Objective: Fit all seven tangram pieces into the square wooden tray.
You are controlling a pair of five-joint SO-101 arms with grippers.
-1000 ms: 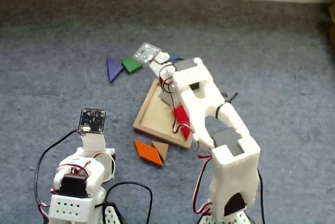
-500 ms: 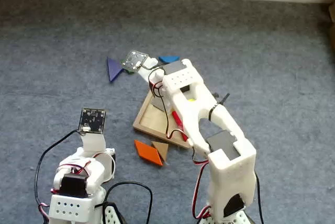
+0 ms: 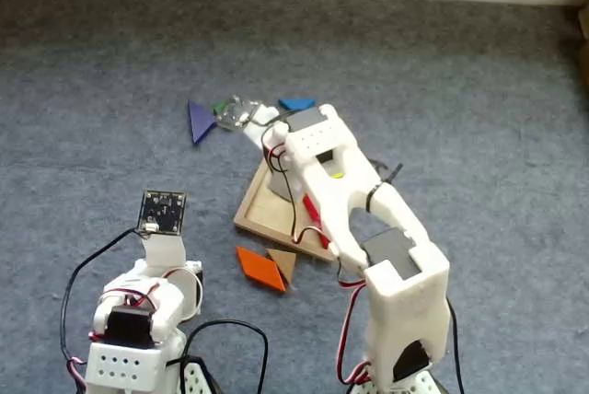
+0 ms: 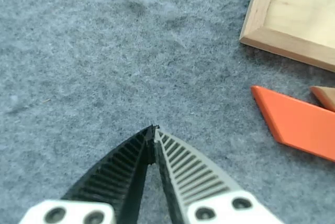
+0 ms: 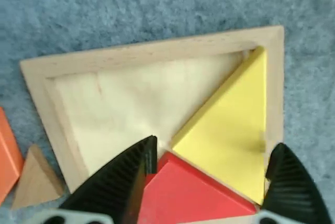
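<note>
Our right hand point(image 5: 214, 145) hangs partly open and empty over the wooden tray point(image 5: 157, 46), where we see the yellow triangle point(image 5: 230, 114) and the red piece point(image 5: 183, 187) lying edge to edge. Our left hand point(image 4: 153, 135) is closed on nothing above the carpet, near the orange parallelogram point(image 4: 298, 122).

The bench point(image 3: 479, 90) is covered in grey felt-like cloth, fuzzy and matt. The square tray point(image 5: 157, 48) is pale bare wood with faint grain and no gloss. The yellow triangle point(image 5: 230, 124), the red triangle point(image 5: 183, 192) and the orange parallelogram point(image 4: 298, 122) have smooth, opaque paint with a soft sheen. The small tan triangle point(image 5: 35, 179) is unpainted wood. The left gripper point(image 4: 153, 130) has ribbed plastic jaws, one black and one grey. The right gripper point(image 5: 212, 150) has matt black plastic jaws. The right arm point(image 3: 322, 150) and the left arm point(image 3: 170, 293) have white matt plastic shells.
</note>
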